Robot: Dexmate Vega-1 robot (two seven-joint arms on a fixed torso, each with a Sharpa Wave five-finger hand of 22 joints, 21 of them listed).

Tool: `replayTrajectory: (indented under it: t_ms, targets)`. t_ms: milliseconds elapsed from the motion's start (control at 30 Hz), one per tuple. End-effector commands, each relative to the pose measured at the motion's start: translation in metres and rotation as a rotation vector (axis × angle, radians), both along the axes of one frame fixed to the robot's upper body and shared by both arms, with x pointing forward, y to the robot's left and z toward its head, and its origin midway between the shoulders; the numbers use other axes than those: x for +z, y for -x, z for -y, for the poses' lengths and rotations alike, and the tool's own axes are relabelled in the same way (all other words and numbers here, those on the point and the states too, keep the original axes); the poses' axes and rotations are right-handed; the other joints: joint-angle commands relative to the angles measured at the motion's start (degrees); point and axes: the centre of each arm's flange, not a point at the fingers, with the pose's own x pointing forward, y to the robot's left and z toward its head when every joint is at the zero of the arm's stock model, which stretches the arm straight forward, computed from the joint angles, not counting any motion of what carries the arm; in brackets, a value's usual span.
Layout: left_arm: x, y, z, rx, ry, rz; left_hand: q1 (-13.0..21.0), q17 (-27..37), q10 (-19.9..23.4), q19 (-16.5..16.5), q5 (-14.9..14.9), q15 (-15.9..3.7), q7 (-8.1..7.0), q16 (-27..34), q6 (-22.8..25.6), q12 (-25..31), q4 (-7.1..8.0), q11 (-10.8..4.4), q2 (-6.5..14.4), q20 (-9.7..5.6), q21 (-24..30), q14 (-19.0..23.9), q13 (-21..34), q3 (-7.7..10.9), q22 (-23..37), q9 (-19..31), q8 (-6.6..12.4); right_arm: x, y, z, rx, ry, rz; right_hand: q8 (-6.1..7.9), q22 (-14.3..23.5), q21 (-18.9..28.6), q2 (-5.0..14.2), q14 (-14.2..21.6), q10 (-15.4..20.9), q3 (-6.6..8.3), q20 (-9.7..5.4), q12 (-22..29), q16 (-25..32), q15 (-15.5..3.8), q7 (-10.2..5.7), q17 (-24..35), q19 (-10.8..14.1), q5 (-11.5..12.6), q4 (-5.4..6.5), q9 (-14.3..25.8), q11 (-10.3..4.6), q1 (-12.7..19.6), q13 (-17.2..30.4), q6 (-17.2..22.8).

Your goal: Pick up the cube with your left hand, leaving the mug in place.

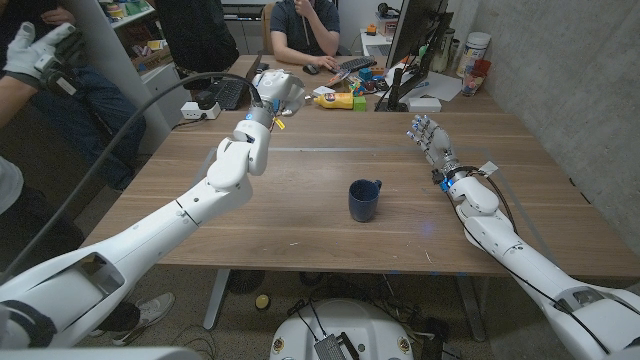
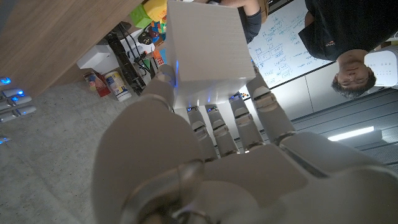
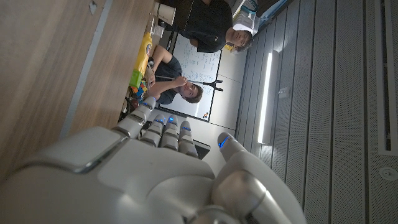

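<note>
My left hand (image 1: 277, 93) is raised above the far left part of the table and grips a white cube (image 2: 205, 46) between thumb and fingers. In the head view the cube (image 1: 283, 88) shows as a pale block inside the hand. A dark blue mug (image 1: 364, 199) stands upright near the middle of the wooden table (image 1: 330, 240), its handle turned to the right. My right hand (image 1: 429, 135) stands at the far right with its fingers spread and nothing in it, well away from the mug.
People sit behind the table's far edge beside a keyboard, a yellow bottle (image 1: 334, 100) and a monitor (image 1: 418, 40). A power strip (image 1: 198, 109) lies at the far left corner. A person's gloved hand (image 1: 35, 50) shows at the upper left.
</note>
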Motion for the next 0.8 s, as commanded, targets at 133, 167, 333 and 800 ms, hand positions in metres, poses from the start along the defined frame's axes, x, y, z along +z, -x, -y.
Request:
replayTrajectory:
  t_ms: [133, 167, 333, 800]
  targets:
    - [0.0027, 0.0174, -0.0012, 0.008, 0.02, 0.089, 6.47, 0.23, 0.44, 2.17, 0.27, -7.5, 0.11, -0.29, 0.42, -0.4, 0.73, -0.13, 6.87, -1.96, 0.18, 1.83, 0.05, 0.67, 0.24, 0.03, -0.16, -0.0007, 0.0013, -0.0005, 0.005, 0.002, 0.001, 0.38, 0.21, 0.12, 2.4, 0.46, 0.3, 0.16, -2.72, 0.3, 0.19, -0.31, 0.05, 0.1, -0.11, 0.49, -0.22, 0.1, 0.09, 0.21, 0.05, 0.27]
    - [0.003, 0.0176, -0.0012, 0.012, 0.021, 0.085, 6.49, 0.24, 0.39, 2.19, 0.28, -7.56, 0.14, -0.32, 0.45, -0.44, 0.73, -0.01, 6.91, -1.95, 0.18, 1.8, 0.05, 0.69, 0.24, 0.03, -0.18, -0.0007, 0.0013, -0.0006, 0.004, 0.004, 0.003, 0.39, 0.21, 0.12, 2.4, 0.46, 0.3, 0.16, -2.72, 0.3, 0.19, -0.31, 0.04, 0.1, -0.11, 0.49, -0.22, 0.1, 0.02, 0.21, 0.05, 0.3]
    - [0.0028, 0.0184, -0.0024, 0.019, 0.026, 0.114, 6.28, 0.29, 0.3, 2.19, 0.25, -7.62, 0.26, -0.42, 0.61, -0.65, 0.88, -0.16, 6.98, -2.05, 0.14, 1.78, 0.06, 0.63, 0.25, 0.04, -0.28, -0.0004, 0.001, -0.0011, 0.006, 0.004, 0.002, 0.41, 0.21, 0.12, 2.4, 0.5, 0.33, 0.17, -2.73, 0.3, 0.19, -0.36, 0.08, 0.1, -0.14, 0.48, -0.22, 0.1, 0.05, 0.22, 0.05, 0.37]
    - [0.005, 0.0209, -0.0041, 0.031, 0.035, 0.131, 5.66, 0.35, 0.98, 2.24, 0.22, -7.9, 0.16, -0.47, 0.97, -0.8, 1.19, -0.34, 7.12, -2.27, 0.06, 2.26, 0.07, 0.46, 0.27, 0.06, -0.53, 0.0001, 0.0001, -0.0013, 0.007, 0.003, 0.002, 0.39, 0.21, 0.11, 2.4, 0.48, 0.39, 0.2, -2.84, 0.3, 0.17, -0.35, 0.01, 0.11, -0.24, 0.46, -0.23, 0.1, 0.17, 0.23, 0.06, 0.38]
